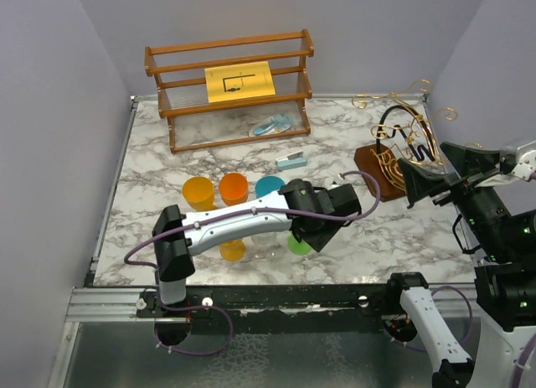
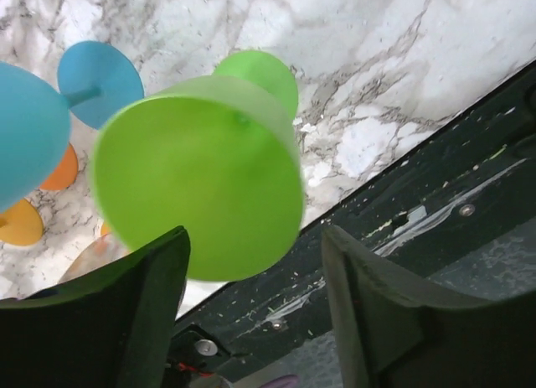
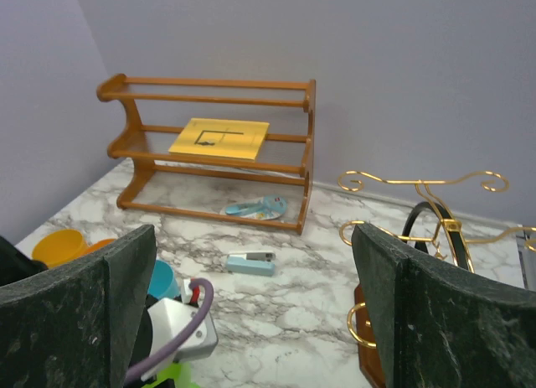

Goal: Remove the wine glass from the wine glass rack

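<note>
The wine glass rack [image 1: 394,153], a dark wooden block with curly gold and black wire arms, stands at the right; no glass hangs on the arms that show. It also shows in the right wrist view [image 3: 435,208]. A green wine glass [image 1: 299,244] is near the table's front edge, under my left gripper [image 1: 321,229]. In the left wrist view its bowl [image 2: 201,178] is just ahead of the open fingers, apart from them, with its foot [image 2: 260,78] beyond. My left gripper [image 2: 255,237] is open and empty. My right gripper [image 1: 435,174] is open and empty beside the rack, as the right wrist view [image 3: 254,233] also shows.
Two orange glasses [image 1: 199,191], a teal one [image 1: 270,187] and a yellow one [image 1: 232,250] stand by the left arm. A slatted wooden shelf [image 1: 230,86] with a yellow sheet stands at the back. A blue stapler [image 1: 291,161] lies mid-table. A dark rail [image 1: 276,300] runs along the front edge.
</note>
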